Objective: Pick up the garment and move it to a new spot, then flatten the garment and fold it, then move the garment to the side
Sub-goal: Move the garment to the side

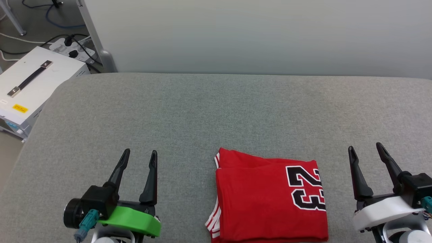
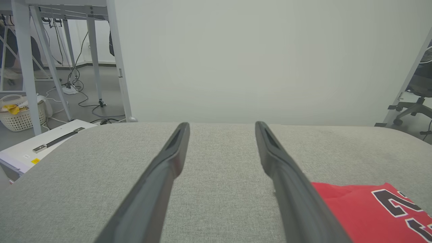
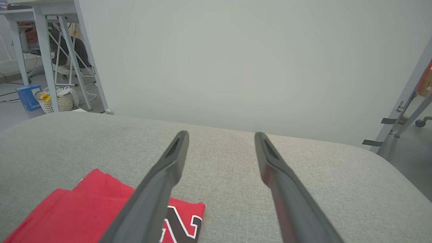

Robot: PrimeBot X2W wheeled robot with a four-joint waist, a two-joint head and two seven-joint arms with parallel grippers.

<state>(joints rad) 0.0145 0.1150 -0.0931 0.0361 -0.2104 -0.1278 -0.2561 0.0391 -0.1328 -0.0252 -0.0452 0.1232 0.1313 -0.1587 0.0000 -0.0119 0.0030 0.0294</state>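
Head view — folded garment (image 1: pixel 266 202) between wide-spread left tool (image 1: pixel 140 151) and right tool (image 1: pixel 365 145); white case (image 1: pixel 37 84), perhaps, far left.

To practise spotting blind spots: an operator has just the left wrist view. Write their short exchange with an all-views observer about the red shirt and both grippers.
Operator: Is the red garment folded?
Observer: Yes, the garment lies folded into a rectangle on the grey surface, 23 up.
Operator: Does my left gripper touch it?
Observer: No, the left gripper sits apart, bare fabric between.
Operator: And the right gripper?
Observer: The right gripper sits off the garment's other edge, jaws open.
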